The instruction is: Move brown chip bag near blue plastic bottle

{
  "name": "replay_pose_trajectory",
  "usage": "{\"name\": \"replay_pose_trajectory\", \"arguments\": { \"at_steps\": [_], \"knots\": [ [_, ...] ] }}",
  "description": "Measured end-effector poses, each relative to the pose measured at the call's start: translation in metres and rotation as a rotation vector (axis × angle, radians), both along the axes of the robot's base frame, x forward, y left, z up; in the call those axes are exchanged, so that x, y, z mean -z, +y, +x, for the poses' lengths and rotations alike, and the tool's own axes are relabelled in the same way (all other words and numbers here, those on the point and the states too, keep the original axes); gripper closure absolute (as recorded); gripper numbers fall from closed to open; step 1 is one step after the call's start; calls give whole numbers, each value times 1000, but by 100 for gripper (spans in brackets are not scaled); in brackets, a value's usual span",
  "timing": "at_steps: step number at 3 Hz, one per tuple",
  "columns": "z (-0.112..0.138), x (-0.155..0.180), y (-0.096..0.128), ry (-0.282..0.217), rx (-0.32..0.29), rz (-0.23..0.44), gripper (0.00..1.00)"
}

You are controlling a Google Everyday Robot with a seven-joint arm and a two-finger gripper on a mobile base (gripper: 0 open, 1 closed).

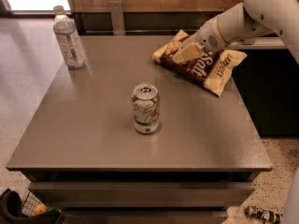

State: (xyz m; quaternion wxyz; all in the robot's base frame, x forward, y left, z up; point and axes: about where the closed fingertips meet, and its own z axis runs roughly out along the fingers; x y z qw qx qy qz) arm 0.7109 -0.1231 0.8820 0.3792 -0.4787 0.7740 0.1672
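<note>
The brown chip bag (208,65) lies flat at the table's far right, with white "Salt" lettering and tan-yellow ends. My gripper (183,55) reaches in from the upper right on a white arm and sits over the bag's left half, low on its surface. The blue plastic bottle (68,38), clear with a pale label and a white cap, stands upright at the table's far left corner, well apart from the bag.
A green-and-white soda can (145,108) stands upright near the middle of the grey table (84,134), between bag and bottle. A dark counter (268,87) borders the right side. A basket (18,208) sits on the floor at lower left.
</note>
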Motion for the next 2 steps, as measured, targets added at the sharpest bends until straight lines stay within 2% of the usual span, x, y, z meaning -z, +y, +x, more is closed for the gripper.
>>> {"name": "replay_pose_trajectory", "arguments": {
  "at_steps": [2],
  "knots": [
    [1,5,5,7,-8,1,93]
  ]
}}
